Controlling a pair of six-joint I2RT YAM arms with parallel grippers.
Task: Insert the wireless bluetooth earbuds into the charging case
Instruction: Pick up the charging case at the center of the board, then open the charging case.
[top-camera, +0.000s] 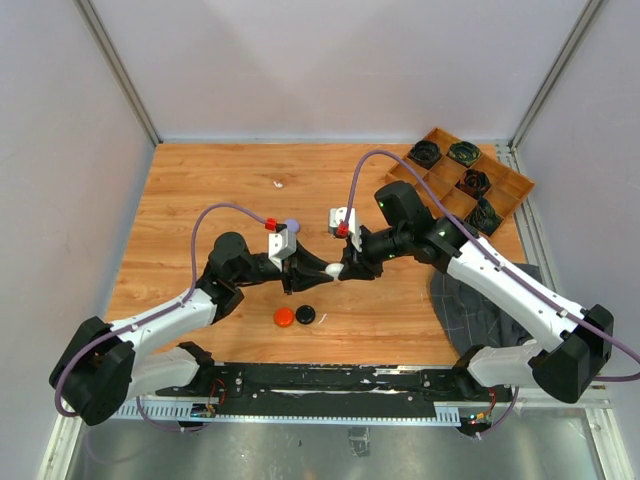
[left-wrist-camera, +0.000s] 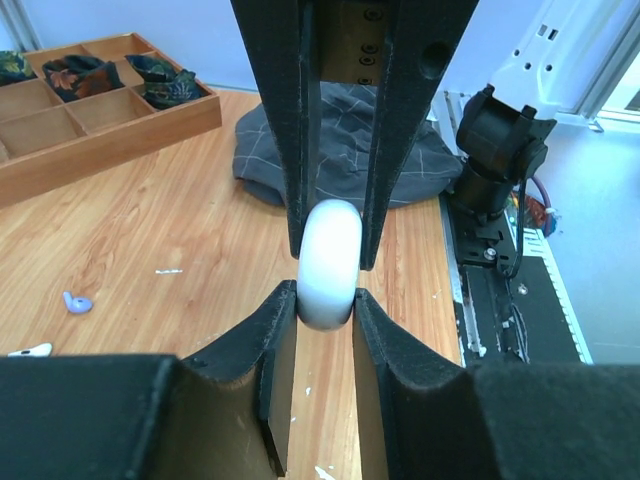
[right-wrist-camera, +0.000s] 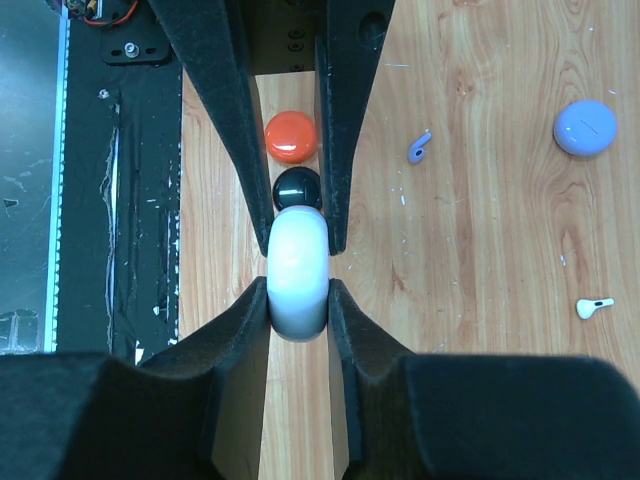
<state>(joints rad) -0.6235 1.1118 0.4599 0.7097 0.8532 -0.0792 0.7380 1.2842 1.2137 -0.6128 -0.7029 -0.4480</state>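
Observation:
A white rounded charging case is held above the table between both grippers. My right gripper is shut on its near end, and my left gripper is shut on the other end. In the top view the two grippers meet at the case in the middle of the table. A pale purple earbud and a white earbud lie loose on the wood; both also show in the left wrist view, purple and white. Red-orange and black earbuds are out of view.
An orange puck and a black puck lie just below the grippers. A pale purple puck sits behind the left gripper. A wooden compartment tray with black coiled bundles stands at the back right. A grey cloth lies at the right.

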